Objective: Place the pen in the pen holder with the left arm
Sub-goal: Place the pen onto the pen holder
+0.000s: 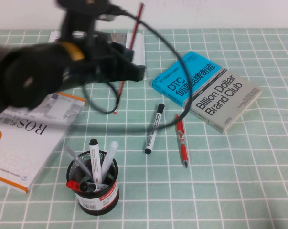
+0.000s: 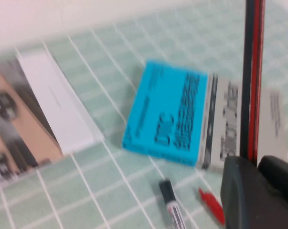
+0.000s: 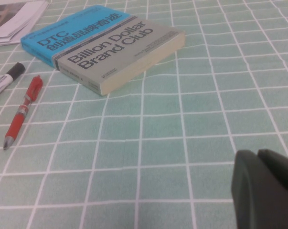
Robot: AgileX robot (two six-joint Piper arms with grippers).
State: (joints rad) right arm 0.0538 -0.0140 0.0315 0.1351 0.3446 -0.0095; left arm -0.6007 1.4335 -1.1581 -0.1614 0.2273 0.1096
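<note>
Pinching the pen point(image 1: 134, 33), the left gripper point(image 1: 129, 67) hung above the far-left part of the table point(image 1: 239, 181), its fingers pressed onto the thin maroon shaft. The pen stood steeply tilted, its top reaching up past the table's far edge and its lower end showing below the gripper, near a loop of black cable point(image 1: 153, 38). From the left wrist view the pen point(image 2: 253, 76) ran as a dark red line straight up from the dark fingers point(image 2: 244, 191) that clamped it.

The pen holder point(image 1: 93, 188) stood upright near the front-left of the table, well apart from the held pen (it already carried several markers and a red-tipped item). A white book point(image 1: 19, 143) lay just beside it to the left.

Near the middle of the table lay a white marker with a black cap point(image 1: 154, 129) and, just right of it, a bright red clip pen point(image 1: 182, 140), the two near each other but apart. A blue-and-grey book point(image 1: 206, 88) lay beyond them, toward the right.

The right gripper point(image 3: 268, 191) sat low over the green checked cloth on the right side, out of the high view; only a dark part of it showed, and I could not tell how its fingers stood.
</note>
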